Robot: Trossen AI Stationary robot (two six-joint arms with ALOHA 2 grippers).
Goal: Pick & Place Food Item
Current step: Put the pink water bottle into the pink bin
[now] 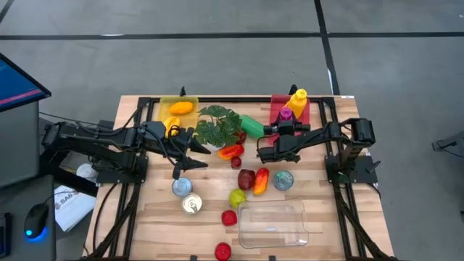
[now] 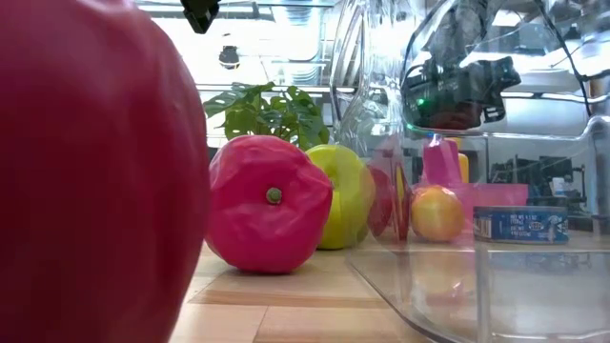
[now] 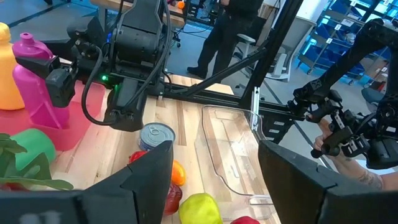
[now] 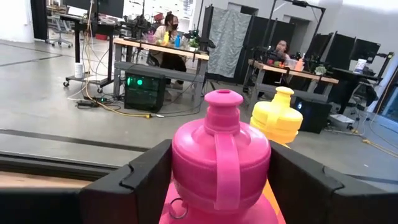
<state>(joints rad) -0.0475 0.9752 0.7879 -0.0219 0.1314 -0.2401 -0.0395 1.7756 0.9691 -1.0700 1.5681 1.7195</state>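
A pink bottle (image 4: 221,155) with a side handle stands beside a yellow bottle (image 4: 277,118) on the red tray (image 1: 278,109) at the table's far right. My right gripper (image 4: 217,186) reaches toward the far edge and is shut on the pink bottle (image 1: 286,114). My left gripper (image 3: 217,186) hovers open above the table's middle left (image 1: 185,156), holding nothing. A clear plastic container (image 1: 275,225) sits at the near edge, with toy fruit (image 1: 246,177) just beyond it. My right gripper pinches the pink bottle's round body (image 4: 180,162) between its two fingers, one on each side, below the cap. The fingers come in level from the table's near side. In the left wrist view the bottle (image 3: 34,81) leans slightly. I cannot tell whether its base is off the tray.
A leafy plant (image 1: 217,125), a green item (image 1: 252,125) and a yellow tray (image 1: 179,107) line the far side. Cans (image 1: 181,187) (image 1: 283,180) and a green apple (image 1: 237,196) lie mid-table, red fruit (image 1: 222,251) at the near edge. People are in the room beyond the table.
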